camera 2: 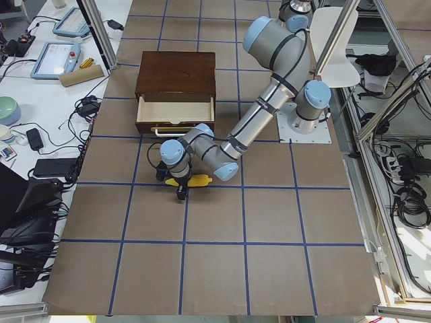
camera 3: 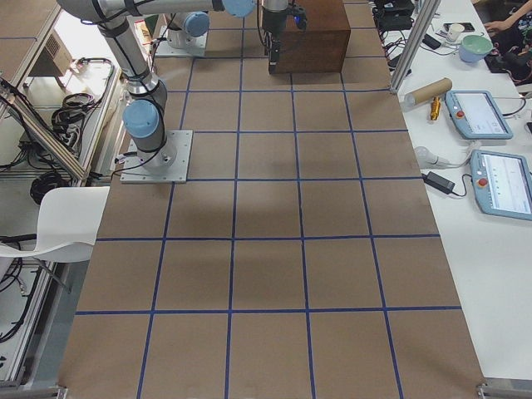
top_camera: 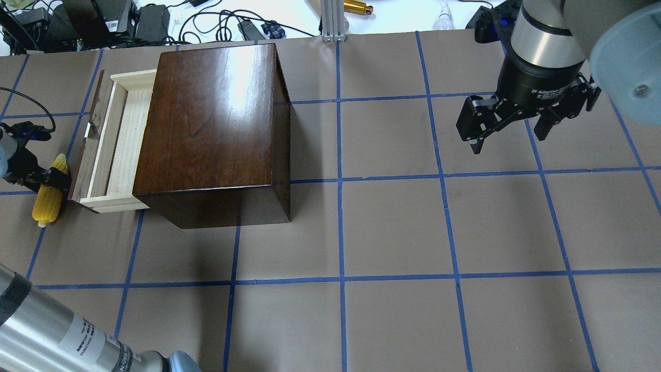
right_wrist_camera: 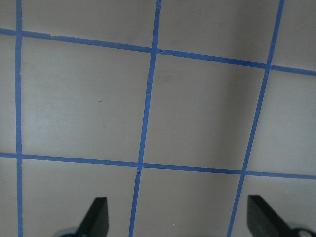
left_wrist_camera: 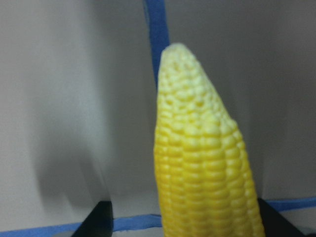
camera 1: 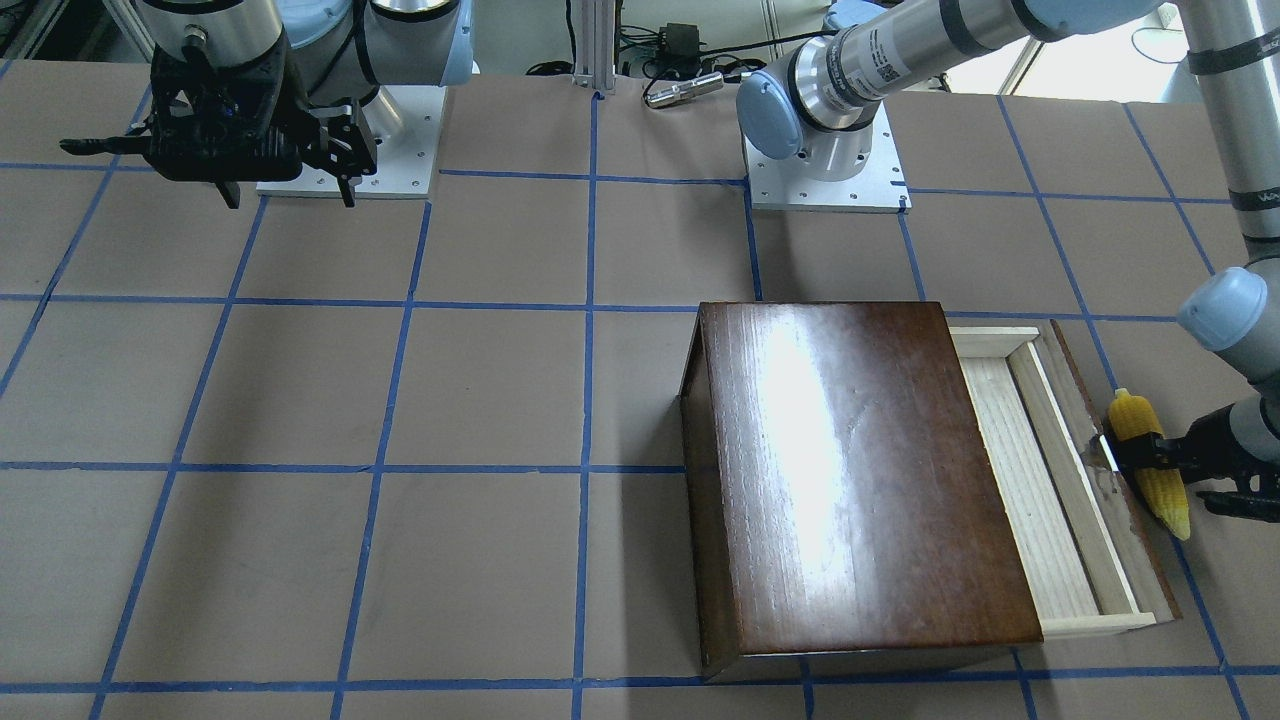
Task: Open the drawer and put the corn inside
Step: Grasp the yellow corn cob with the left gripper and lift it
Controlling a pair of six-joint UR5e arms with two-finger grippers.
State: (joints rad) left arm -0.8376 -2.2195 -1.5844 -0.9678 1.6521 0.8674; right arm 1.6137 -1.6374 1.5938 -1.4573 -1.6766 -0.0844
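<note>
The dark-brown wooden box (camera 1: 850,470) (top_camera: 211,124) has its drawer (camera 1: 1030,480) (top_camera: 111,139) pulled out, and the pale-wood tray is empty. The yellow corn (camera 1: 1150,465) (top_camera: 47,194) lies just outside the drawer's dark front panel (camera 1: 1095,450), at its handle side. My left gripper (camera 1: 1140,455) (top_camera: 54,178) is open around the corn near its middle. The left wrist view shows the cob (left_wrist_camera: 202,163) between the two dark fingertips. The corn is still on the table. My right gripper (camera 1: 288,198) (top_camera: 508,139) (right_wrist_camera: 180,217) is open and empty, high above the table far from the box.
The table is brown paper with a blue tape grid (top_camera: 341,178). The arms' base plates (camera 1: 825,185) stand at the robot's side. Cables and devices (top_camera: 155,20) lie beyond the far table edge behind the box.
</note>
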